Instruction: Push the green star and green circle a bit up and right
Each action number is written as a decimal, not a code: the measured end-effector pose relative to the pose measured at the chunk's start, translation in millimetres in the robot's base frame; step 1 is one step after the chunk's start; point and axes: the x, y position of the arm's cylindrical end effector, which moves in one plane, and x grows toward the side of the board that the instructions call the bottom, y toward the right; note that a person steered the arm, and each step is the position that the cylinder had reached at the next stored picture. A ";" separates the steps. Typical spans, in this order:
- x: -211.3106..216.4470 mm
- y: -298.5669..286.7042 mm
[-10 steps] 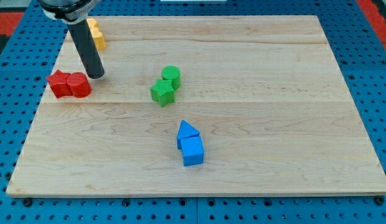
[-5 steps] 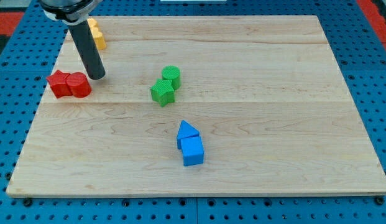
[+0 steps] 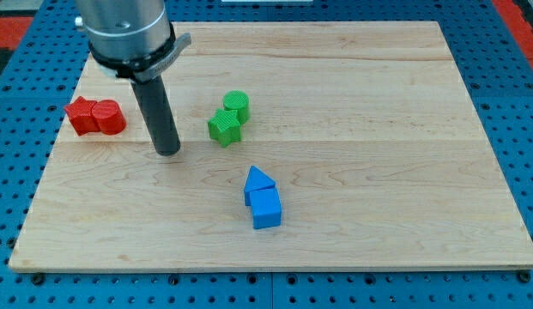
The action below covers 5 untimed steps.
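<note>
Tip (image 3: 168, 152) moved right and nearer, off red blocks (image 3: 95, 117) — now left of green star (image 3: 224, 127), apart; green circle (image 3: 237, 105) touching star. No pincer — bare rod.

This is a robotics lab bench set up for tabletop pushing trials. A pale wooden board (image 3: 352, 112), made of glued planks, lies on a blue perforated metal base (image 3: 17, 172) with a regular grid of mounting holes, the kind used for fixing test rigs. A red patch (image 3: 517, 10) of the same perforated surface shows at the view's top right corner. A grey cylindrical arm housing (image 3: 127, 34) carries a straight dark rod (image 3: 159, 116) down to the board. Small plastic blocks in plain colours, such as a blue cube (image 3: 266, 209) and a green star (image 3: 224, 127), serve as test pieces.
</note>
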 end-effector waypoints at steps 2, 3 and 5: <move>93.2 65.2; 62.2 56.5; -55.4 48.3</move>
